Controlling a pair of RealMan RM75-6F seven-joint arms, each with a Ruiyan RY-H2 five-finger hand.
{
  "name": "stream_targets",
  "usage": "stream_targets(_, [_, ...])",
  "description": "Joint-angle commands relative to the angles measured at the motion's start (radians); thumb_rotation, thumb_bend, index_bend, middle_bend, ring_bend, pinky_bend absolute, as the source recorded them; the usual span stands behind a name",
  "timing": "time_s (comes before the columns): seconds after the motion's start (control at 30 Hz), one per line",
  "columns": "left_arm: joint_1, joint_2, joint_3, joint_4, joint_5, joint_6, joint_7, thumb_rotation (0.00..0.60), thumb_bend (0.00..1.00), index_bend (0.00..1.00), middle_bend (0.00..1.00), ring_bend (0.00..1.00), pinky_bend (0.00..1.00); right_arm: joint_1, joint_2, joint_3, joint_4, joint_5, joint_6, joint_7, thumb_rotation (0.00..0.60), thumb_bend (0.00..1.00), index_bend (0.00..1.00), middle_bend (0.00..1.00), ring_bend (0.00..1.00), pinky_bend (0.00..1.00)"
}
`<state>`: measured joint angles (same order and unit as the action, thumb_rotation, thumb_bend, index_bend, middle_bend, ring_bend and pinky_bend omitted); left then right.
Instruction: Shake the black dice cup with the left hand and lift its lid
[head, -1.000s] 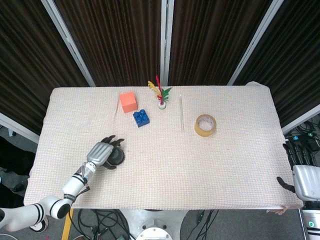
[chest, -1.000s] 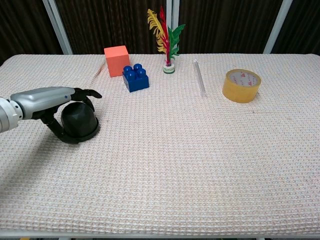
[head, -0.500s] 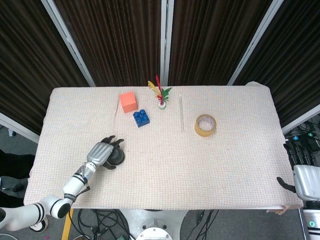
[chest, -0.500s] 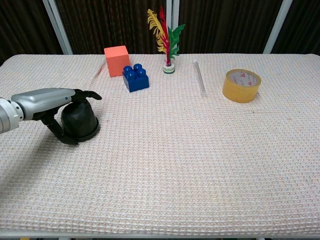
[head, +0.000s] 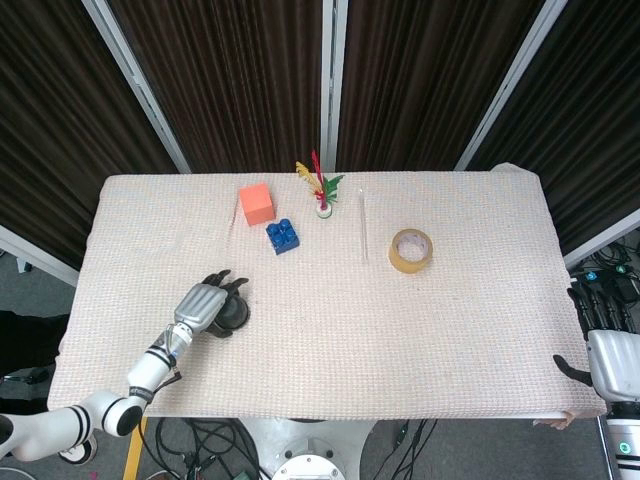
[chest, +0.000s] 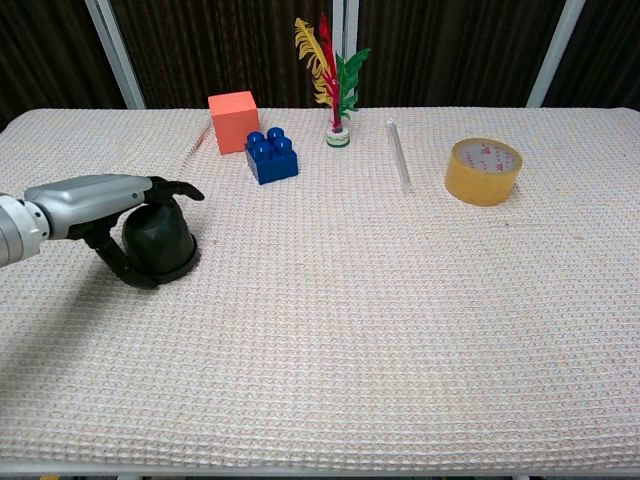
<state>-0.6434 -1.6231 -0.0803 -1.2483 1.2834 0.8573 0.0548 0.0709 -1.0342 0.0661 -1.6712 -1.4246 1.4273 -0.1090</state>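
Note:
The black dice cup (chest: 160, 243) stands domed side up on the woven cloth at the table's near left, also seen as the dice cup (head: 234, 316) in the head view. My left hand (chest: 100, 195) arches over it from the left, fingers (chest: 180, 188) lying across its top and the thumb down against its near-left side, so it holds the cup. In the head view the left hand (head: 203, 304) covers most of the cup. My right hand (head: 600, 335) hangs off the table's right edge, holding nothing, fingers apart.
At the back stand an orange cube (chest: 233, 121), a blue brick (chest: 271, 155), a feather shuttlecock (chest: 335, 75), a clear thin tube (chest: 399, 155) and a roll of tan tape (chest: 484, 170). The cloth-covered table (chest: 400, 330) stretches to the right.
Almost nothing: the left hand and the cup stay in the same spot, the hand's fingers shifting very slightly over the cup's top.

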Motion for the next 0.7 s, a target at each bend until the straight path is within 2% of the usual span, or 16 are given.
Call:
stream_targets(0.03, [-0.001, -0.001, -0.001, 0.002, -0.002, 0.0, 0.003, 0.6, 0.12, 0.11, 0.3, 0.0, 0.12, 0.001, 0.0, 0.0, 0.001, 0.001, -0.001, 0.001, 0.6, 0.07, 0.0, 0.0, 0.0, 0.0])
stream_targets(0.43, [0.003, -0.007, 0.0, 0.006, 0.002, 0.02, 0.009, 0.6, 0.16, 0.16, 0.37, 0.05, 0.15, 0.002, -0.001, 0.001, 0.009, 0.002, -0.003, 0.01, 0.6, 0.07, 0.0, 0.0, 0.0, 0.0])
stream_targets(0.7, [0.003, 0.006, -0.006, -0.016, 0.006, 0.031, 0.014, 0.6, 0.2, 0.24, 0.42, 0.09, 0.19, 0.003, 0.0, 0.002, 0.01, 0.001, -0.003, 0.013, 0.6, 0.08, 0.0, 0.0, 0.0, 0.0])
